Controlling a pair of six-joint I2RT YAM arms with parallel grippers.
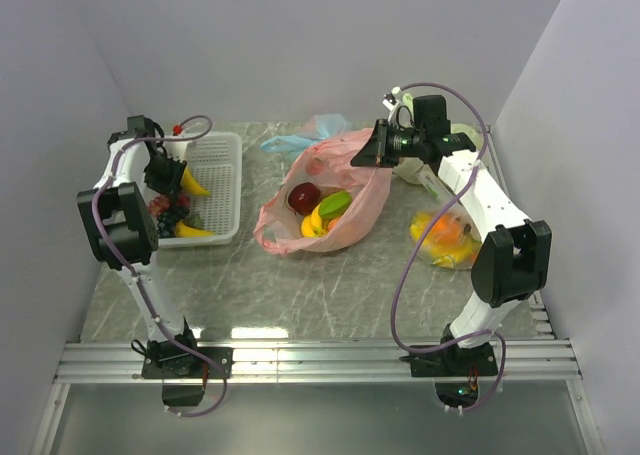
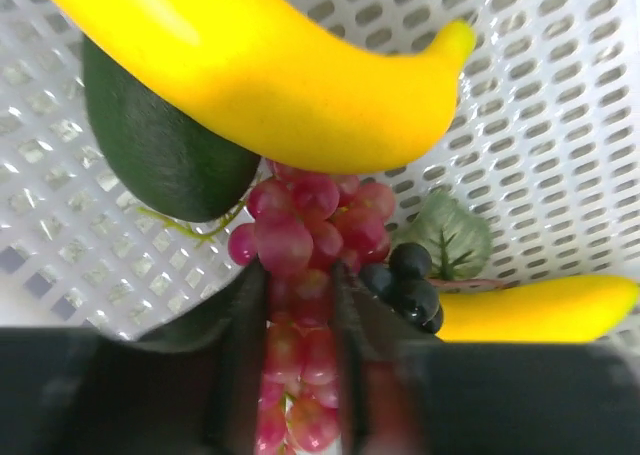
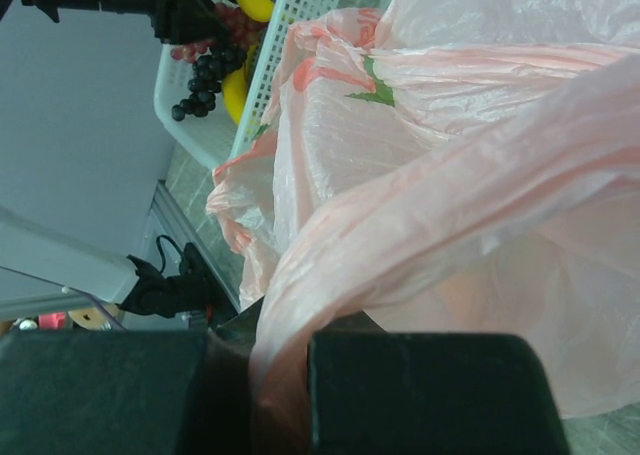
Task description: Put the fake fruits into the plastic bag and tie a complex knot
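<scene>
The pink plastic bag (image 1: 345,190) lies open mid-table, with a dark red apple (image 1: 304,196), a green piece (image 1: 335,204) and a banana (image 1: 313,223) inside. My right gripper (image 1: 378,147) is shut on the bag's far-right rim and holds it up; in the right wrist view the pink film (image 3: 430,225) runs down between the jaws of that gripper (image 3: 280,365). My left gripper (image 1: 165,183) is down in the white basket (image 1: 228,190). In the left wrist view it (image 2: 300,275) is closing on a pink-red grape bunch (image 2: 310,215), under a yellow banana (image 2: 270,85).
The basket also holds a dark green fruit (image 2: 160,155), black grapes (image 2: 405,280), a green leaf (image 2: 450,237) and a second banana (image 2: 530,310). A light blue bag (image 1: 310,133) lies behind the pink one. A clear bag of yellow-orange fruit (image 1: 445,237) lies at the right.
</scene>
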